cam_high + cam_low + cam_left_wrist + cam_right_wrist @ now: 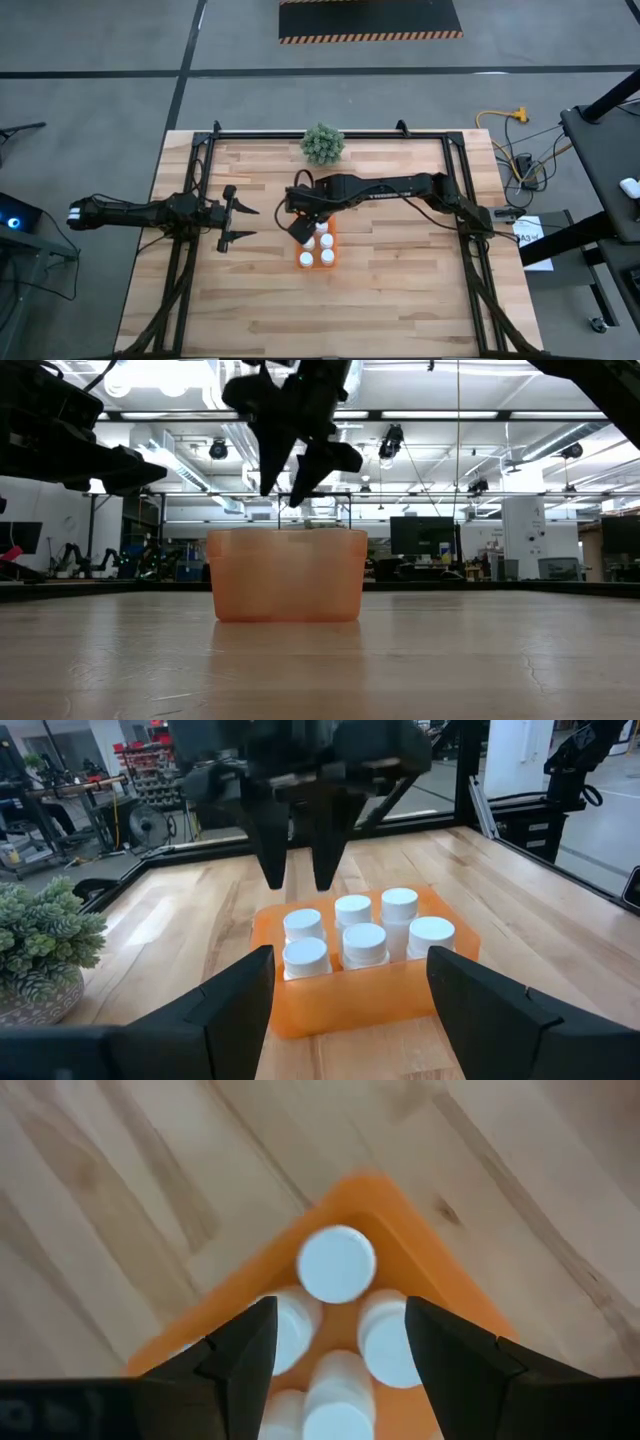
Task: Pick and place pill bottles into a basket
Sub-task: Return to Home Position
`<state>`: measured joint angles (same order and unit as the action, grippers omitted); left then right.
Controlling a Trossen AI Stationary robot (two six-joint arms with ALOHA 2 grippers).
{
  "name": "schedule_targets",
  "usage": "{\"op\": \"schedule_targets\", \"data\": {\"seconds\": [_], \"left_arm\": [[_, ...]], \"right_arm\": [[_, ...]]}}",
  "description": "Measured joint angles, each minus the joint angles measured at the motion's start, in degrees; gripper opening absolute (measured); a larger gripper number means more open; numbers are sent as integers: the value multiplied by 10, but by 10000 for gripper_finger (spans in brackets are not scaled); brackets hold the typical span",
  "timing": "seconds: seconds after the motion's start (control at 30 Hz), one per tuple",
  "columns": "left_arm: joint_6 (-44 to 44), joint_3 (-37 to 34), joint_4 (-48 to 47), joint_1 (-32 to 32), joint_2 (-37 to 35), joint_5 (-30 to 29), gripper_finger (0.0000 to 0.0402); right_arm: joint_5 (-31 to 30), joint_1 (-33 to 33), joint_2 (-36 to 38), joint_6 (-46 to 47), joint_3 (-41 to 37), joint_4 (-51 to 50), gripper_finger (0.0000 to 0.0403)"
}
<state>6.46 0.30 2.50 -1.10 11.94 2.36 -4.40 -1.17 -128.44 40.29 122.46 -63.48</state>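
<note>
Bottles (364, 942), all six, stand upright in the basket (350, 1002) at mid-counter (420, 290). They look light, stiff and smooth, so a grip across the cap from above seems best. Right tool (298, 885) hovers open and empty above them. Left tool (248, 222) waits open, well apart.

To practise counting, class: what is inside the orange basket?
Six upright white bottles in two rows, right jaws open above them; the bottles cover the basket floor.
</note>
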Motion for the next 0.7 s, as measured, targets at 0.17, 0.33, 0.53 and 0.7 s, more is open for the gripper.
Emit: {"op": "schedule_targets", "data": {"seconds": [0.17,0.33,0.53,0.7], "left_arm": [[0,0,0,0,0,0,245],[0,0,0,0,0,0,245],[0,0,0,0,0,0,245],[0,0,0,0,0,0,245]], "right_arm": [[0,0,0,0,18,18,210],[0,0,0,-10,21,65,210],[-1,0,0,-56,20,93,210],[-8,-11,1,-116,14,95,210]]}}
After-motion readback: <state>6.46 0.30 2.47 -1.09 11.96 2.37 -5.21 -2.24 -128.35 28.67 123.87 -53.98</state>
